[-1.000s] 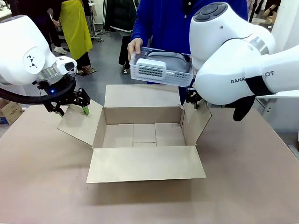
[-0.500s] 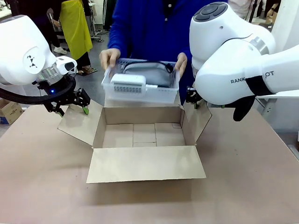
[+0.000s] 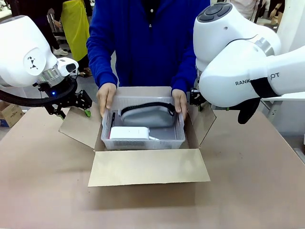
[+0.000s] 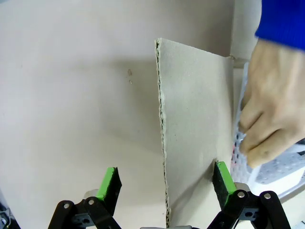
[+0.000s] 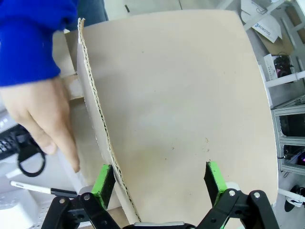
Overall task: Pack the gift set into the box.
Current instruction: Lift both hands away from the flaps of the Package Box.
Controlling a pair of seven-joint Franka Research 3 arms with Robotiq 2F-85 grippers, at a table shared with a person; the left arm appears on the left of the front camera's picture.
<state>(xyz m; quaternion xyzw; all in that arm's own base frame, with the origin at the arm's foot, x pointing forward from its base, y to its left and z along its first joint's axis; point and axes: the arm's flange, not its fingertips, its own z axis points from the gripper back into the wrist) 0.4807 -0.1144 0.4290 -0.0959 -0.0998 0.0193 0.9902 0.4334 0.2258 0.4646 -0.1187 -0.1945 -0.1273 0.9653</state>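
Tabletop (image 3: 248,191), brown; open surface spreads across the lower frame and to both sides of the carton in the front view.

Cardboard box (image 3: 143,153), centre of frame, four flaps open; near flap (image 3: 148,167) lies flat toward the bottom edge; left flap (image 3: 80,125) and right flap (image 3: 204,121) slant up and outward; far flap (image 3: 143,90) lies behind the tray, at the person's waist.

Perforated tray (image 3: 143,142), pale grey, inside the box between the side walls, little gap at either short end; whether it rests on the box floor cannot be told.

Grey pouch (image 3: 147,116), dark zipper, in the tray's far half; small white box (image 3: 129,132) in its near left part.

Person's hands, one at the tray's left end (image 3: 106,96), one at its right end (image 3: 179,101), fingers over the rim.

Left gripper (image 4: 166,177), jaws spread wide, straddling the left flap's corrugated edge; one green pad (image 4: 222,177) over the flap's face, the other over the table.

Right gripper (image 5: 158,176), jaws spread wide, astride the right flap's edge, which runs just beside one pad (image 5: 103,179); nothing clamped.
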